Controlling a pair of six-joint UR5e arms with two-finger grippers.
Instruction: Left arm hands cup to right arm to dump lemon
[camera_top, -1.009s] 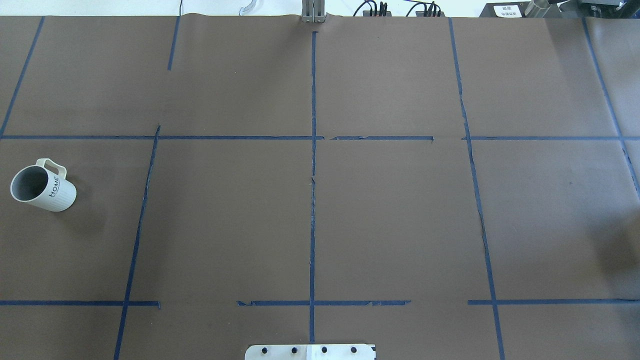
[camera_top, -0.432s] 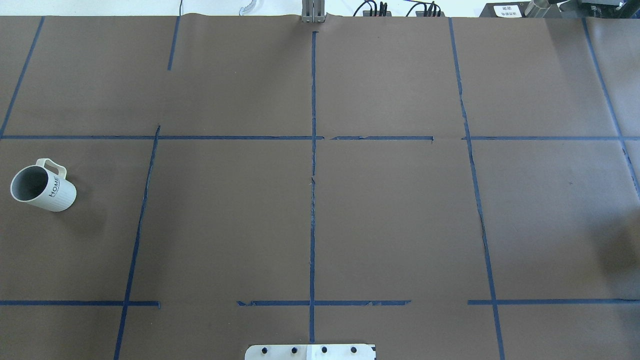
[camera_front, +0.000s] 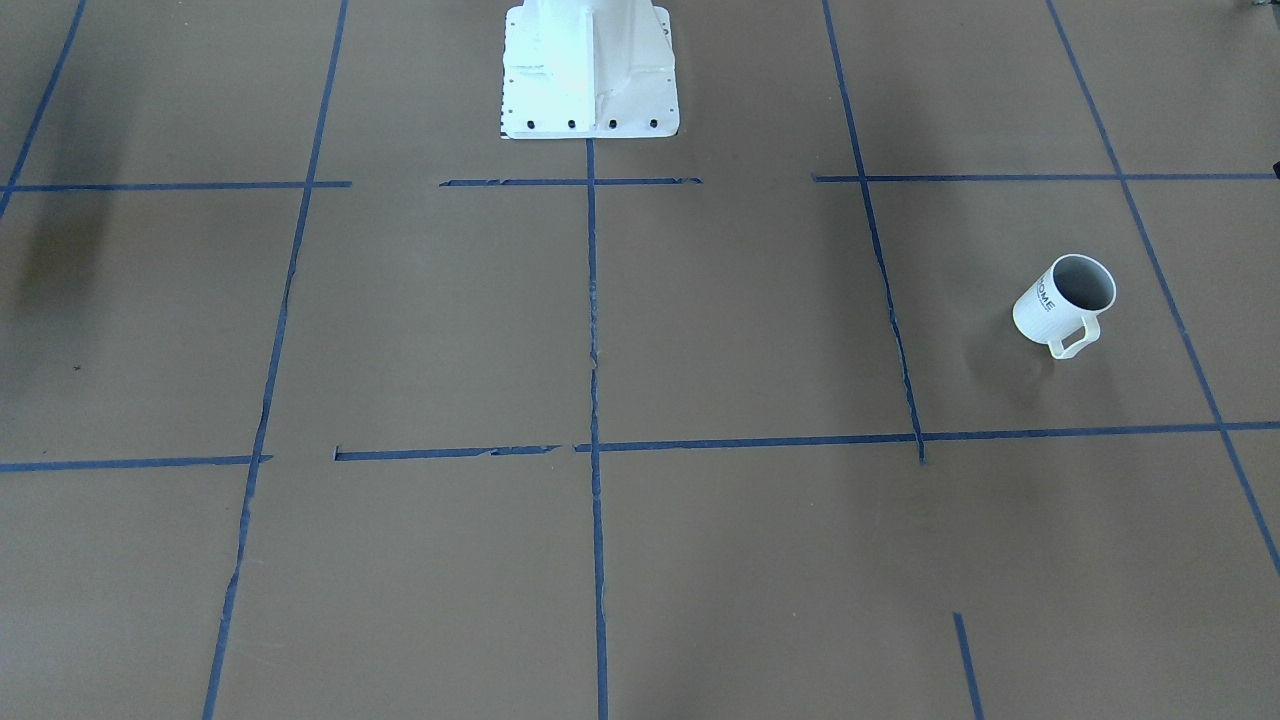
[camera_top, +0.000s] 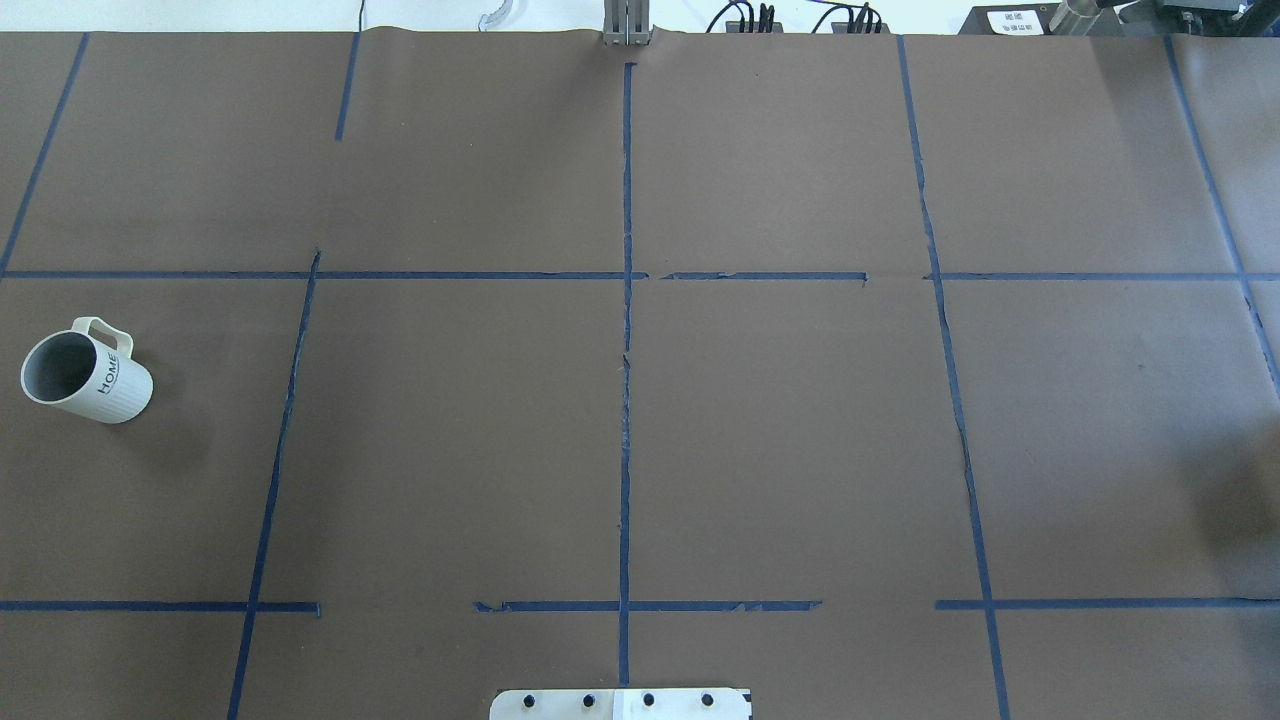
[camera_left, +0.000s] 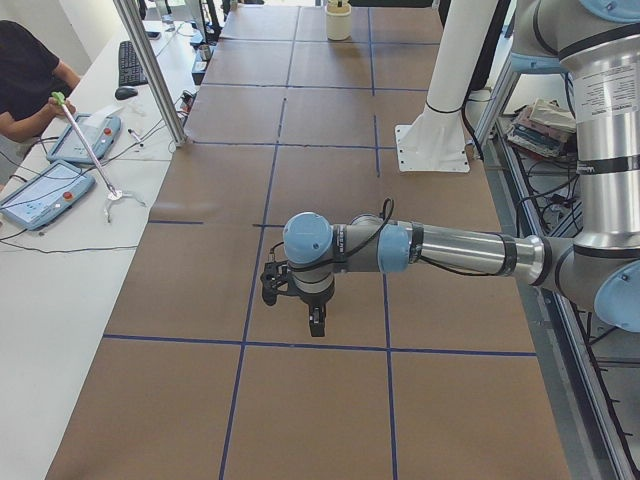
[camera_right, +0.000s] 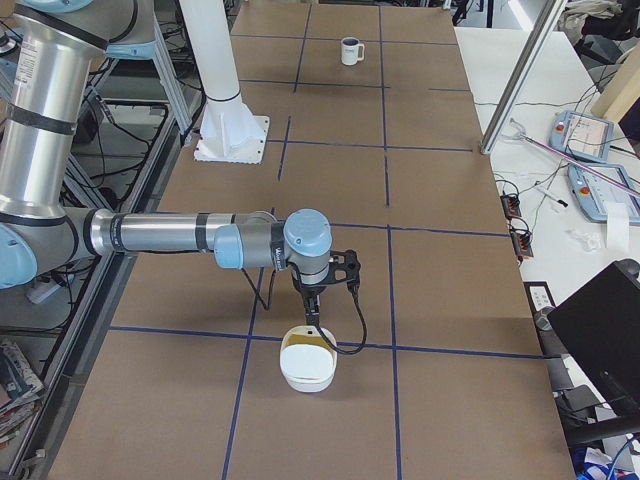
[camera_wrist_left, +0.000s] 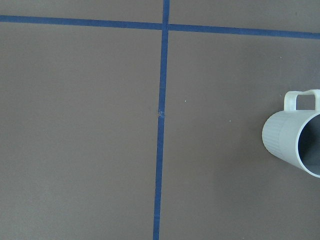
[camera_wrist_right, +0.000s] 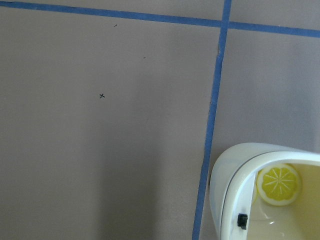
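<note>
The white ribbed "HOME" cup (camera_top: 85, 375) stands alone on the brown table at its left end. It also shows in the front view (camera_front: 1063, 300), far off in the right-side view (camera_right: 349, 50), and at the right edge of the left wrist view (camera_wrist_left: 292, 134). Its inside looks grey, and no lemon shows in it. The left gripper (camera_left: 313, 322) hangs above the table; I cannot tell if it is open. The right gripper (camera_right: 311, 315) hangs just above a white bowl (camera_right: 307, 368); I cannot tell its state either.
The bowl (camera_wrist_right: 235, 165) has a cream inside with a yellow lemon-slice shape (camera_wrist_right: 279, 184); I cannot tell whether that is loose or printed. Blue tape lines grid the table. The white robot base (camera_front: 590, 70) stands at mid-edge. An operator (camera_left: 30, 70) sits at a side desk.
</note>
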